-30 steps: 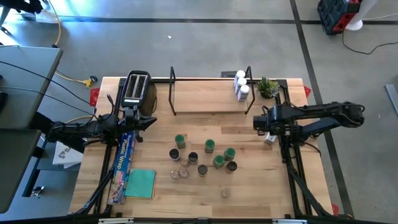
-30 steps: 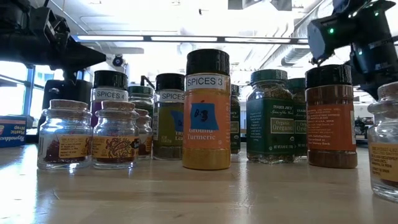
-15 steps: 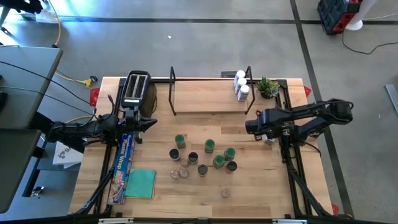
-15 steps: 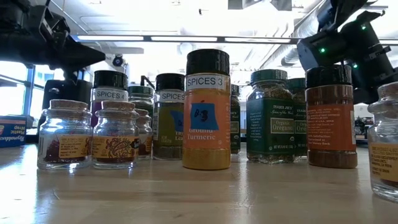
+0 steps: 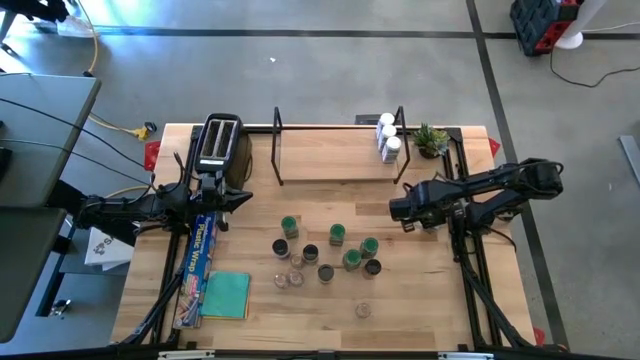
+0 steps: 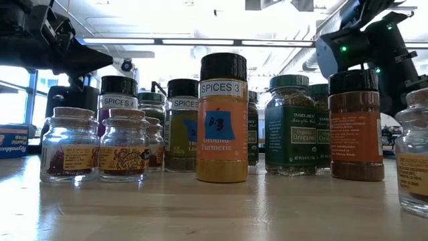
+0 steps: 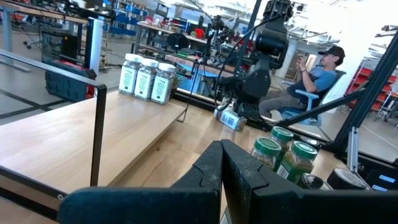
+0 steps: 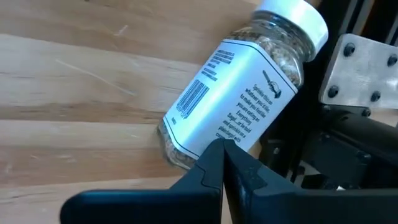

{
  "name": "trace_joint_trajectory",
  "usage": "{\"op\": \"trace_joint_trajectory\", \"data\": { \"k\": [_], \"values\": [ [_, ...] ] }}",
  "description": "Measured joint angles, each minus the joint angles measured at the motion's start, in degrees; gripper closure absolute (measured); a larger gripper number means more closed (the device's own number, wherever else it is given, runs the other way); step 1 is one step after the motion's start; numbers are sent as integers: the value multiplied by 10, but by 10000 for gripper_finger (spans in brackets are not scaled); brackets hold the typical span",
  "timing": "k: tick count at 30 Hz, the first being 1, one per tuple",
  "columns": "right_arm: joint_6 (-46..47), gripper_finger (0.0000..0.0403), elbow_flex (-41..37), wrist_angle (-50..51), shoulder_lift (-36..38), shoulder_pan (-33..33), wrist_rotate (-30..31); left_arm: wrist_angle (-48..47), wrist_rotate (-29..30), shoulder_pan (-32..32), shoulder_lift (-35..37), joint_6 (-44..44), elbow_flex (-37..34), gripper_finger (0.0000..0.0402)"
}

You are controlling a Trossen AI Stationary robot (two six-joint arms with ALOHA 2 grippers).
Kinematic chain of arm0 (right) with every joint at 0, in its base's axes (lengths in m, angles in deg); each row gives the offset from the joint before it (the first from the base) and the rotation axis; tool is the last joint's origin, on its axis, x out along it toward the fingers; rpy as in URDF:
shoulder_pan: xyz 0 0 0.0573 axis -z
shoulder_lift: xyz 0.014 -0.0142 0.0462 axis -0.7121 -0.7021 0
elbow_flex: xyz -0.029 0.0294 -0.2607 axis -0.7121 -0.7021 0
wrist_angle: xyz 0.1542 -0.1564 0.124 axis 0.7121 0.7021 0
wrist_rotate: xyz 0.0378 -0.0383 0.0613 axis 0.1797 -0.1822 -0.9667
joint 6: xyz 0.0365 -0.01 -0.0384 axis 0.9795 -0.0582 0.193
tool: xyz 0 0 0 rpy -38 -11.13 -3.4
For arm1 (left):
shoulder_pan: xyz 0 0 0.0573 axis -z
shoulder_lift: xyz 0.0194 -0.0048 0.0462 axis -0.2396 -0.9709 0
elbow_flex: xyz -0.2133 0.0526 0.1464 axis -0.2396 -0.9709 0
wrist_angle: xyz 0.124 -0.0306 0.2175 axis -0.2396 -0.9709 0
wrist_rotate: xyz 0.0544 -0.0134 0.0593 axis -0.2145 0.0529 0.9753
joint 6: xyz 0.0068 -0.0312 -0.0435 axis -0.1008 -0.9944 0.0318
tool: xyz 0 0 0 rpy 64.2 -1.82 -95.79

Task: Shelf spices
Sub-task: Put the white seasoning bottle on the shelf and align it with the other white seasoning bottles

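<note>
The shelf point(image 5: 335, 155) stands at the table's far side, with three white-lidded spices point(image 5: 388, 140) at its right end, also in the left wrist view point(image 7: 146, 76). Several more spices point(image 5: 330, 250) stand grouped mid-table. One white-lidded jar point(image 8: 239, 93) lies on its side on the table near the right arm's base point(image 7: 230, 118). My right gripper point(image 8: 222, 149) is shut and points steeply down, low over the table point(image 6: 348, 47) beside this jar. My left gripper point(image 7: 222, 149) is shut and level at the table's left point(image 5: 245, 197).
A toaster point(image 5: 220, 145) stands at the far left and a small plant point(image 5: 432, 138) at the far right. A plastic-wrap box point(image 5: 203, 265) and a teal cloth point(image 5: 226, 294) lie near the left front. A person point(image 7: 317, 81) sits beyond the table.
My right gripper has moved toward the table's left, toward the middle, and sunk lower, staying shut. The jars have not moved.
</note>
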Motion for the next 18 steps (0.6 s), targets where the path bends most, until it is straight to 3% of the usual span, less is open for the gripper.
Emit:
{"op": "trace_joint_trajectory", "data": {
  "k": [7, 11, 15, 18],
  "values": [
    [-38, 403, 79, -59, -6, 0, 1, 0, -4, 0, 0, 0, 0, 401],
    [-105, 403, 169, -18, 0, 5, 33, 0, -4, 0, 0, 0, 0, 401],
    [-256, 402, 236, 26, 0, 28, 42, 0, -4, 0, 0, 0, 0, 401],
    [-406, 385, 249, 9, 0, 40, 9, 0, -8, 0, 0, 0, 0, 401]
  ]
}}
